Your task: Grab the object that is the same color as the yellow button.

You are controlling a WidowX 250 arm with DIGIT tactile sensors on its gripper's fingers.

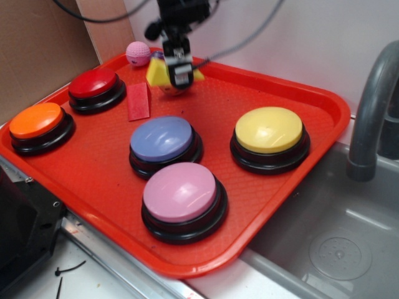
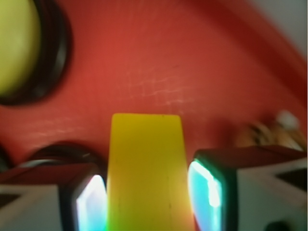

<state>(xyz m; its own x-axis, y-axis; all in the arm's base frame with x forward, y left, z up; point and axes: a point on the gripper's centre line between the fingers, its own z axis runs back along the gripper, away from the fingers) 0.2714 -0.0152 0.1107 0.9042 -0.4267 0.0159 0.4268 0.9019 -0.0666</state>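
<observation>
Red tray beside a sink holds domed buttons: orange, red, blue, pink, then the yellow button rightmost. At the back, the gripper clamps the yellow wedge. No legible writing.

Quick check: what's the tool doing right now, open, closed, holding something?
Tool: closed on the yellow wedge, one finger on each side of it; the exterior view shows the wedge raised above the red tray.
</observation>
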